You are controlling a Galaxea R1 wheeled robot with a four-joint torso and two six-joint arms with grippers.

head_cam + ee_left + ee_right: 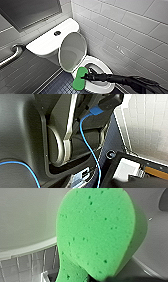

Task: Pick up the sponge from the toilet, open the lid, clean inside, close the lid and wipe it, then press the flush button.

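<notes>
One arm on the job: the right gripper (86, 77) is clamped tight on the sponge (80, 79) at its pinched middle, right at the side rim of the toilet (47, 42) bowl. The lid (72, 51) is up, standing against the tank. The sponge's long axis crosses that rim, one lobe over it and the other hanging outside the bowl, so the bowl's opening lies just beside the claw, on the inward side. No brand or writing is readable anywhere.
</notes>
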